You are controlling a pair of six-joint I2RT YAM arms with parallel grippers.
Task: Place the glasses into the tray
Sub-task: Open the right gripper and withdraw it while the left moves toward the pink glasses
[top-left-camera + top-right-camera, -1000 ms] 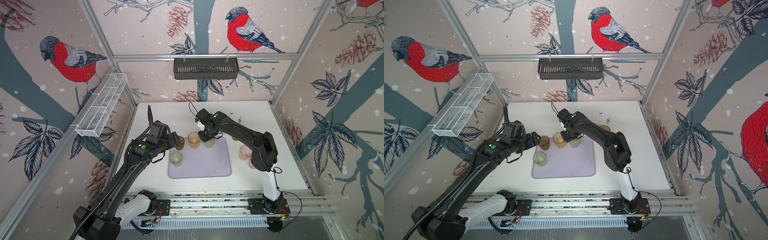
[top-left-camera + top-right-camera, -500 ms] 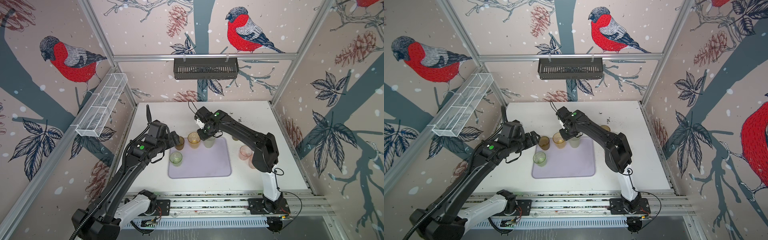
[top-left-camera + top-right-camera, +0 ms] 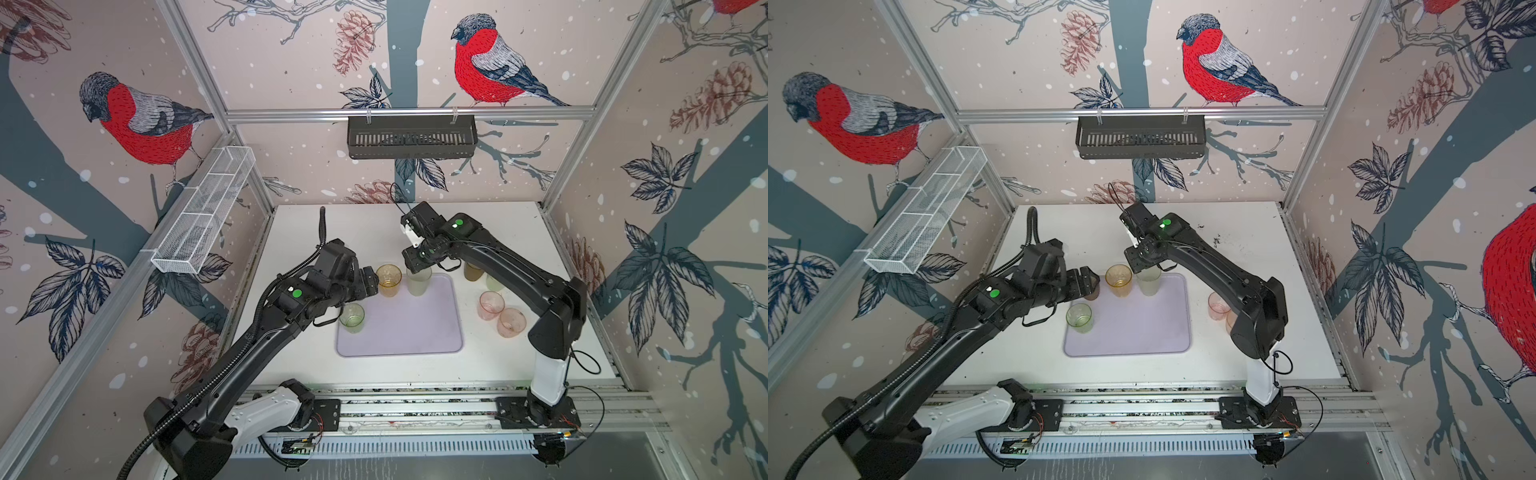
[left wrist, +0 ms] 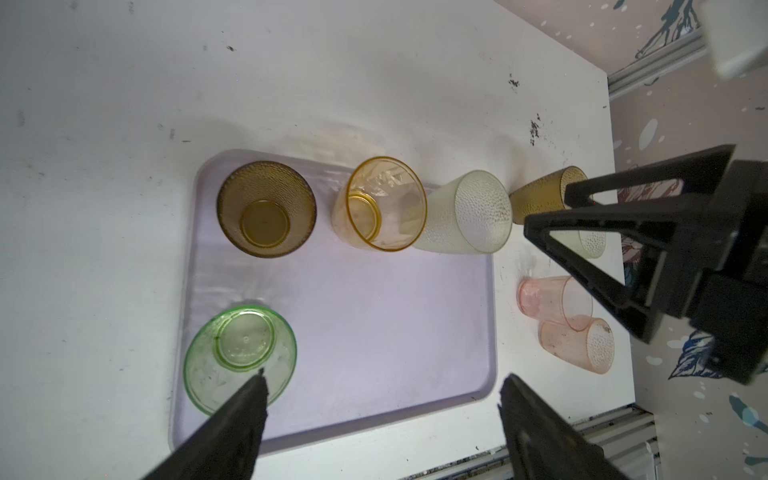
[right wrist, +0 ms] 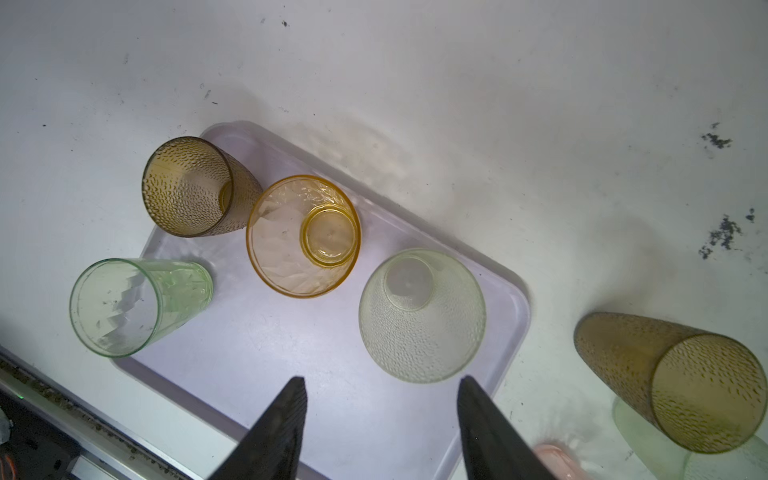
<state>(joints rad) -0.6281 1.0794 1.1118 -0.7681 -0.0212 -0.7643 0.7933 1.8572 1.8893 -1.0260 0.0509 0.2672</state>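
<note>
Four of the glasses stand upright in the lilac tray point(image 3: 407, 332): a short brown glass point(image 4: 266, 208) in a far corner, an amber glass point(image 3: 389, 281) beside it, a tall pale dimpled glass point(image 3: 419, 283) next along the far rim, and a green glass point(image 3: 352, 318) at the left edge. The right pincer point(image 5: 381, 380) hangs just over the pale dimpled glass, fingers parted with only bare tray between them and nothing held; the glass's rim lies just ahead of the gap, near one fingertip, and I cannot tell whether they touch. The left pincer point(image 4: 384, 374) is spread wide and empty above the tray, one finger crossing the green glass in its wrist view. Out on the white desk point(image 3: 374, 232), right of the tray, stand a tall brown glass point(image 3: 473, 272), a pale green glass point(image 3: 494, 283) and two pink glasses point(image 3: 490, 305) side by side. A top view hides the short brown glass behind the left pincer; the left wrist view shows it whole. The right pincer's open fingers show plainly in both wrist views
</note>
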